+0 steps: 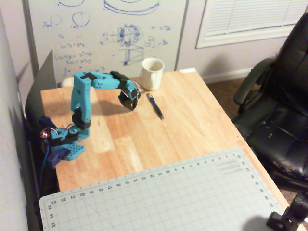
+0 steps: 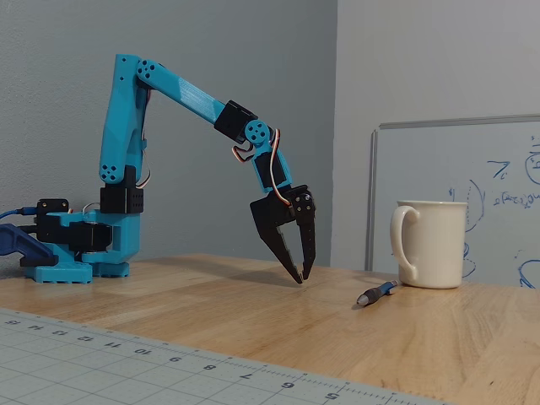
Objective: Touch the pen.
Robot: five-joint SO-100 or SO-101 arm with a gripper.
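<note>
Your gripper [image 2: 301, 277] points down with its black fingers drawn nearly together at the tips, nothing between them, and the tips hang just above the wooden table [image 2: 253, 312] in the fixed view. In the overhead view the gripper [image 1: 131, 107] sits just left of the pen [image 1: 155, 106], near it but apart from it. The pen [image 2: 376, 293] lies flat on the table, dark with a lighter tip; in the fixed view it rests between your gripper and the white mug [image 2: 430, 243], close to the mug's base. The mug [image 1: 152, 73] stands upright at the table's far edge in the overhead view. Behind it a whiteboard [image 1: 106, 33] carries blue sketches of circles and scribbled notes, too blurred for you to read. Your blue arm [image 2: 126, 126] rises from its base [image 1: 65, 144] at the table's left edge and bends forward over the wood. Nearer the overhead camera lies a grey cutting mat [image 1: 159, 197] with a printed grid and ruler numbers along its edges, among them 16, 17, 18 and 33. A black office chair [image 1: 279, 110] stands to the right of the table.
</note>
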